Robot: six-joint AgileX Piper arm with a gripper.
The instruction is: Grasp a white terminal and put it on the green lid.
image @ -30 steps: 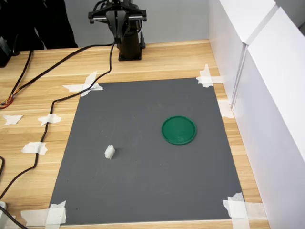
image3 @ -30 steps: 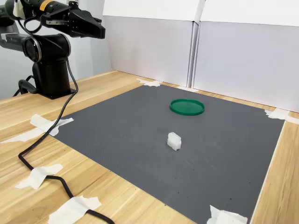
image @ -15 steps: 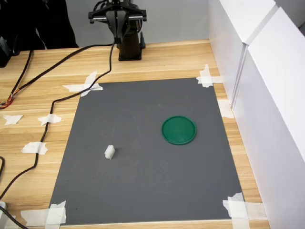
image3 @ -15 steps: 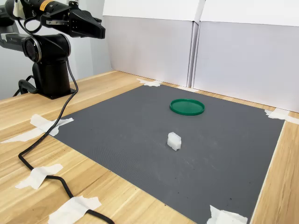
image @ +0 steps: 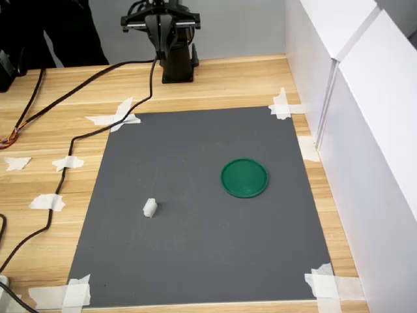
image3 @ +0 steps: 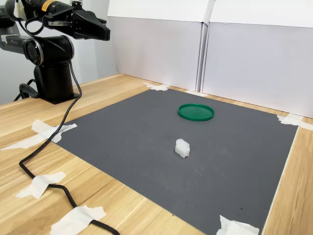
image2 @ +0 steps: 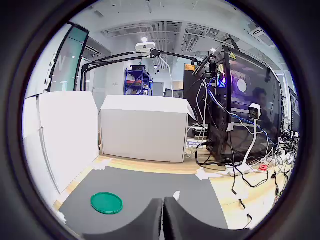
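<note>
A wooden table point(image: 221, 81) carries a dark grey mat point(image: 202, 261) taped down at its corners, with white panels point(image3: 254, 63) walling off one side. Nearest the second exterior view's camera, the white terminal point(image3: 182, 148) sits alone on the mat, well apart from everything (a small stepped block, also seen in the first exterior view point(image: 150, 207)). It looks light, rigid and smooth, so it may skid or tip if nudged; my guess is the best hold is across its flat opposite sides, low on the body. Beyond it the green lid point(image3: 195, 111) lies flat and bare on the mat. Farthest back, at the table's edge, the gripper point(image3: 100, 30) hangs high above the wood with its fingers pressed together, holding nothing, as the wrist view shows point(image2: 162, 217).
</note>
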